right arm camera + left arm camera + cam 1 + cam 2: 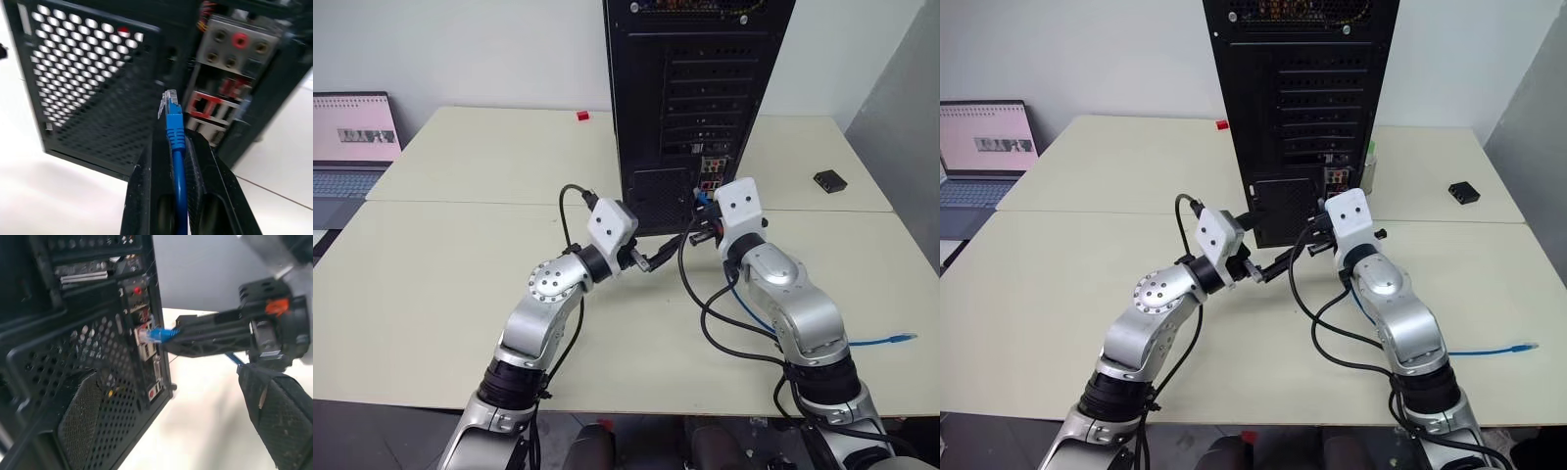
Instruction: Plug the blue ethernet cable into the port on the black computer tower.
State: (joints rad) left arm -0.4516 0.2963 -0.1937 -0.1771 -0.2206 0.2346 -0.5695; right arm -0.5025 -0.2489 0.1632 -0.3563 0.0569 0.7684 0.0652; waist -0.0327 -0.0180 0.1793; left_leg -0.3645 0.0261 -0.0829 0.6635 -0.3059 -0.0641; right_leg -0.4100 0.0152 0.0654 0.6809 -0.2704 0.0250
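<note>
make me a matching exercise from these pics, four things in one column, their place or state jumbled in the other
Things:
1. blue ethernet cable
2. left end effector
3. laptop
4. small black box

Places or states:
A. lies on the table, on the robot's right of the black computer tower
B. open and empty, aimed toward the tower's rear
C. pinched in the shut right end effector, plug near the rear connectors
D. sits open at the far left table edge

Pairs: 1-C, 2-B, 3-D, 4-A
</note>
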